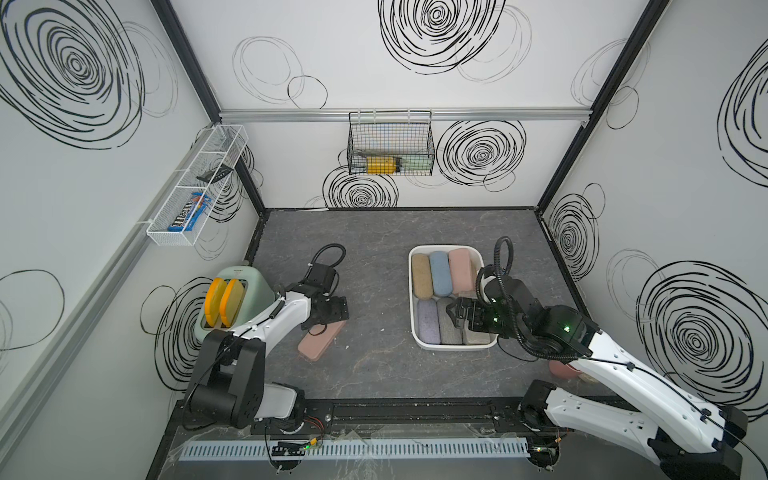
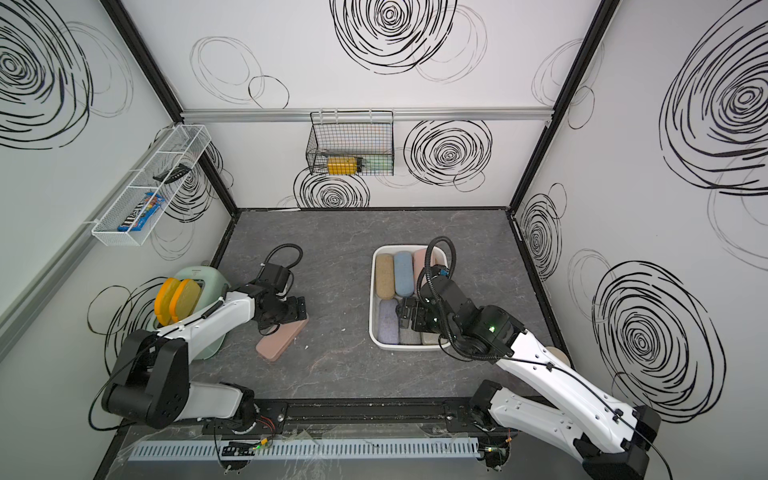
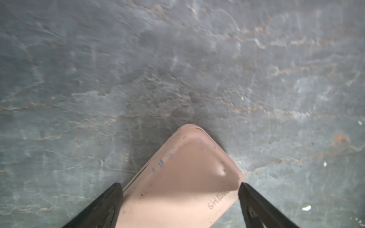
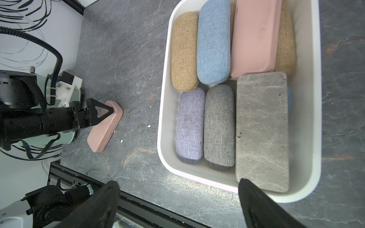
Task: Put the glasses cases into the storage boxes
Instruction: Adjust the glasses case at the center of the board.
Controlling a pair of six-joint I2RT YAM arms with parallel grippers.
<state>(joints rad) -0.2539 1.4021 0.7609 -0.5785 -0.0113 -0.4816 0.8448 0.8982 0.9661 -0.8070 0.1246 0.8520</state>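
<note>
Currently, the left gripper (image 3: pixel 180 184) sits low over a loose pink case (image 1: pixel 322 340). This case lies flat on the grey table (image 1: pixel 374 257), left of centre in both top views and well apart from the white bin (image 1: pixel 412 299). The jaws stand wide, with one finger along each side of the case's end. Whether they press on it cannot be told.

The right gripper (image 4: pixel 177 181) hangs over the lower end of the bin, right of centre in both top views. Its jaws are spread wide with nothing between them.

Bin contents, by rows as the top views show them:
- **Upper row:** a tan case (image 4: pixel 184 51), a blue case (image 4: pixel 214 41) and a boxed pink case (image 4: pixel 254 35), which lies partly on a second tan case (image 4: pixel 286 43).
- **Lower row:** a lilac case (image 4: pixel 190 126), a grey case (image 4: pixel 219 128) and a marbled grey case (image 4: pixel 261 130).
</note>
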